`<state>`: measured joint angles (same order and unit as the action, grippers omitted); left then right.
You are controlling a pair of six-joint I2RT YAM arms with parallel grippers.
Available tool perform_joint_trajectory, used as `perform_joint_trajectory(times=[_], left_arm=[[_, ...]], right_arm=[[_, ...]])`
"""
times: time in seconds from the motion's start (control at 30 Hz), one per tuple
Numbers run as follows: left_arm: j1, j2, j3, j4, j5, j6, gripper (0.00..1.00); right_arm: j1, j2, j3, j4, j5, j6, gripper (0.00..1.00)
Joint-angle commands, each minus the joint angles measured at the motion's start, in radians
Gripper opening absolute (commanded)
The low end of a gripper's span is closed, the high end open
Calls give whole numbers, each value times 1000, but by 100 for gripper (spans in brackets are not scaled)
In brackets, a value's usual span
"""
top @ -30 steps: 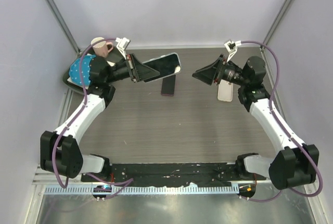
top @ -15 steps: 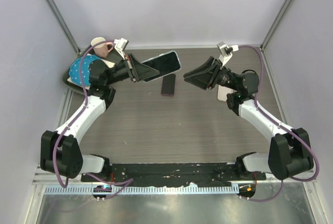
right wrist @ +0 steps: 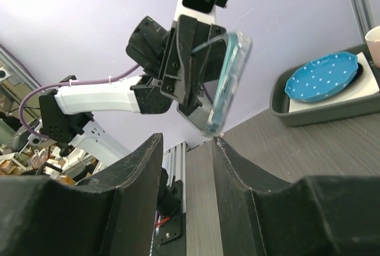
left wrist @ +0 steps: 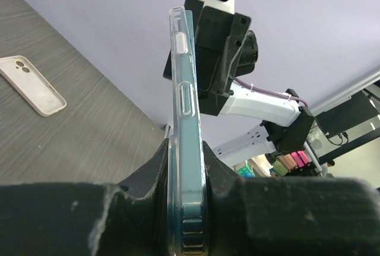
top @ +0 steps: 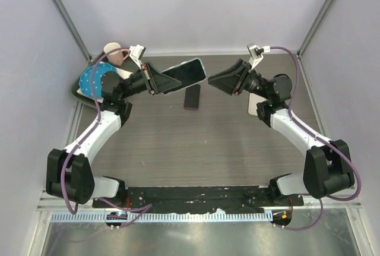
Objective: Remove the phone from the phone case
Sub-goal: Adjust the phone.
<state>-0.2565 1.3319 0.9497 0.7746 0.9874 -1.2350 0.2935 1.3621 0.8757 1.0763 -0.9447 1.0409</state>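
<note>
Student: What did the left hand [top: 169, 82] grip in the overhead view?

Tutor: Its fingers were clamped tight on one short end of the phone case [left wrist: 181, 72]. The phone [top: 185, 75] sat inside the case. The pair was raised in the air over the back of the worktop [top: 178, 143], with the dark screen facing up toward the camera.

Student: And in the left wrist view?

Tutor: The case appeared edge-on, upright between the two fingers [left wrist: 142, 179]. Both fingers pressed on its broad faces. Side buttons showed along the clear rim.

Student: How did the right hand [top: 215, 81] stand?

Tutor: Its fingers were partly apart with nothing between them. It pointed at the free end of the phone, near it but not touching. In the right wrist view the cased phone hung above the gap between those fingers.

Student: What else lay on the worktop?

Tutor: A dark slab [top: 192, 97] lay flat just below the held phone; whether it was a phone or a case could not be told. A pale cover [top: 256, 104] lay flat beside the right arm. A tray [right wrist: 309, 104] at the left rear carried a blue dotted plate [top: 92, 78], with a cup [top: 113, 51] behind it.
</note>
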Motion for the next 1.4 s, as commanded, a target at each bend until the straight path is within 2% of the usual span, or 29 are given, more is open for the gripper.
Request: perform_joint_trajectory(times=[0.0, 0.37, 0.7, 1.1, 1.23, 1.37], left_arm=[[5, -45, -9, 103, -18, -17, 0], [6, -53, -8, 186, -16, -95, 0], [5, -53, -32, 190, -24, -84, 0], [6, -49, -32, 189, -20, -81, 0], [5, -53, -34, 189, -18, -84, 0], [5, -50, -34, 189, -16, -87, 0]], right_arm=[[15, 9, 69, 19, 23, -35, 44], [22, 40, 74, -67, 55, -119, 42], [24, 83, 85, 178, 4, 65, 44], [32, 109, 108, 165, -9, 65, 46], [48, 126, 112, 211, -19, 88, 44], [61, 138, 114, 269, -23, 119, 38]])
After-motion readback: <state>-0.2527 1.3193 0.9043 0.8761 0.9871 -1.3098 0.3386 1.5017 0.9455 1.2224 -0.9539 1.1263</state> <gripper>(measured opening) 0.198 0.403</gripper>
